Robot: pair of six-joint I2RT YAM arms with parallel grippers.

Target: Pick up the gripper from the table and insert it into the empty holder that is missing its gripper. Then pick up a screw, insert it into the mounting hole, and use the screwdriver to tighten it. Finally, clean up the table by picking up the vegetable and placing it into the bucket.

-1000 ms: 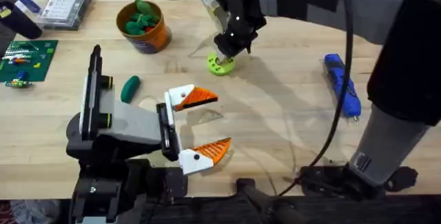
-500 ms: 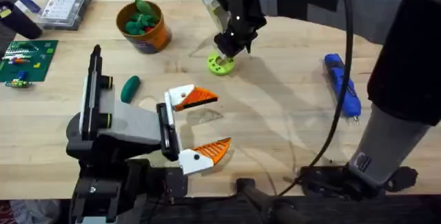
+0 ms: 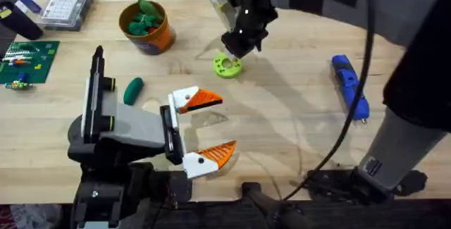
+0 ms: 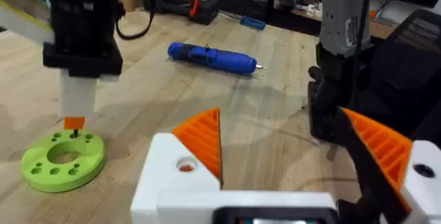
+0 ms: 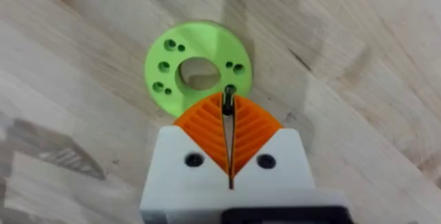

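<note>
While the left claw [image 3: 211, 127] gapes, the right claw [image 5: 228, 136] pinches a mostly hidden screw [image 5: 228, 100].

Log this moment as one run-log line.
right gripper: shut on screw, over green disc | left gripper: open, idle | screwdriver: on table | vegetable: on table, outside bucket

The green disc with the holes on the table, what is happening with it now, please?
The right gripper is shut on a small dark screw and holds it just above the flat lime-green plastic disc, at a small hole near the rim. The left gripper hangs open over the wooden table, holding nothing. The bright-blue pen-shaped screwdriver lies untouched to the right. The smooth dark-green toy vegetable lies on the table, not in the orange bucket.
</note>
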